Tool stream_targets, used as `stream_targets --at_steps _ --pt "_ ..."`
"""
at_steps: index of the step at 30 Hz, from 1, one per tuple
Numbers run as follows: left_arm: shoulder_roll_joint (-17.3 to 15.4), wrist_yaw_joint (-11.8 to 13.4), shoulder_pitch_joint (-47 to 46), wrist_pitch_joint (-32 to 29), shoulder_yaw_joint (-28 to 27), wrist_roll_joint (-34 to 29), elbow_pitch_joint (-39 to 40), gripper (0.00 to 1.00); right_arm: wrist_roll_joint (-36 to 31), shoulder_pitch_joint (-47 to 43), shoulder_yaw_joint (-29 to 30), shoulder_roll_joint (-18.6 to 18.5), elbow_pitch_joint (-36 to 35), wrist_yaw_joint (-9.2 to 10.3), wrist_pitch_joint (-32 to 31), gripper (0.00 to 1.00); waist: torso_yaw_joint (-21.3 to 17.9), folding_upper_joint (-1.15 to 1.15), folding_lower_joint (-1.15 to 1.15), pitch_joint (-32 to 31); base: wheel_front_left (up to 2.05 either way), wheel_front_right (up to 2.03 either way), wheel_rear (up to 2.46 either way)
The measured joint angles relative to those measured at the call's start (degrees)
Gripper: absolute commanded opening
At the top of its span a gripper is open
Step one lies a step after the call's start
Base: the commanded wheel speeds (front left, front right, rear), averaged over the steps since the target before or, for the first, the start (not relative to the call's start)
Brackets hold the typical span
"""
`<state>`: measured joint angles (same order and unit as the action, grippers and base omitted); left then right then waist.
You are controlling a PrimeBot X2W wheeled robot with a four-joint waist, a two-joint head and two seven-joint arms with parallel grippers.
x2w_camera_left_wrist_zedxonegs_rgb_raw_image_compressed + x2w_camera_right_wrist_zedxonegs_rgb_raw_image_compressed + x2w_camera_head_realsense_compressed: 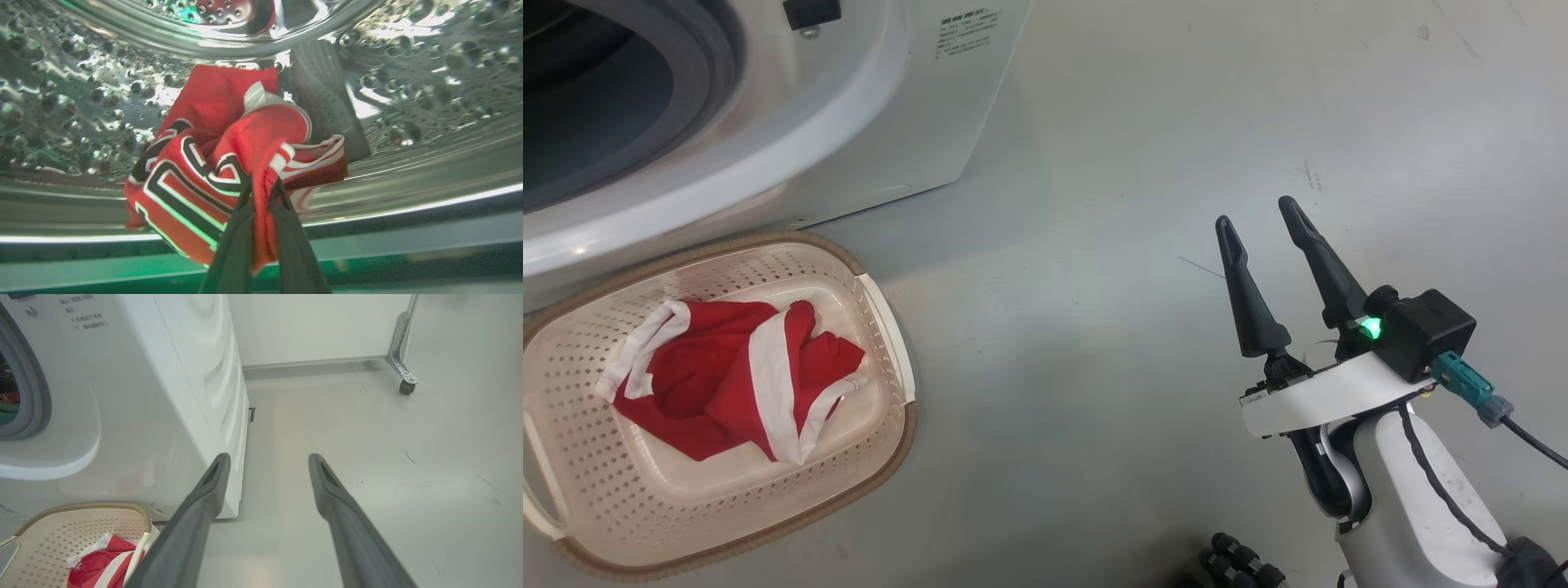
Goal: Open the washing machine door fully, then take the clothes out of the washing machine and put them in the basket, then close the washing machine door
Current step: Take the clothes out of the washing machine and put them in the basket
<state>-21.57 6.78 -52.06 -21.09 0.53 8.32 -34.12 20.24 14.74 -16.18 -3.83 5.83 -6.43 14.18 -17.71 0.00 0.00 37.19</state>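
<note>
Head and right wrist views both on basket (598, 483); left wrist close inside drum (429, 81).

Grey floor (1094, 245) with faint scuffs, white panel (314, 326), metal bracket (398, 343) on a caster wheel (405, 387)

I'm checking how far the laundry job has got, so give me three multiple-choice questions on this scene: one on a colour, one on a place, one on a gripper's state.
1. What colour is the rim of the basket?
A. Blue
B. Brown
C. Black

2. Where is the jersey with the black numbers?
A. In the basket
B. On the floor
C. In the steel drum

3. The jaws of the left gripper are:
A. shut on the jersey
B. wide open
C. shut on the basket's handle

Answers:
1 B: the woven-look rim is brown.
2 C: perforated steel surrounds the jersey in the left wrist view.
3 A: red cloth is pinched between them.
</note>
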Motion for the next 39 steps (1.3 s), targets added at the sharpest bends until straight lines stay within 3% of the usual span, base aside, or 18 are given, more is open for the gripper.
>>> stream_targets --at_steps 10,15,33,39 --pt "4.4 0.0 1.9 10.4 -5.9 1.3 3.3 0.0 -0.1 0.5 0.1 -0.4 0.6 -0.05 0.0 1.0 1.7 0.0 0.0 -0.7 0.0 0.0 0.0" --pt "8.4 0.0 5.1 15.9 -5.9 2.6 6.3 0.0 -0.1 0.5 0.8 -0.9 1.1 -0.05 0.0 1.0 2.9 0.0 0.0 -1.7 0.0 0.0 0.0" --pt "18.2 0.0 20.2 31.4 -3.2 4.6 13.5 0.0 -1.3 -2.3 3.6 -3.8 2.4 0.11 0.0 1.0 8.3 0.0 0.0 -8.8 0.0 0.0 0.0" --pt "18.9 -0.1 26.3 33.4 -1.4 4.6 15.3 0.0 -2.3 -3.8 3.9 -4.7 2.9 0.62 0.0 1.0 11.0 0.0 0.0 -12.0 0.0 0.0 0.0"
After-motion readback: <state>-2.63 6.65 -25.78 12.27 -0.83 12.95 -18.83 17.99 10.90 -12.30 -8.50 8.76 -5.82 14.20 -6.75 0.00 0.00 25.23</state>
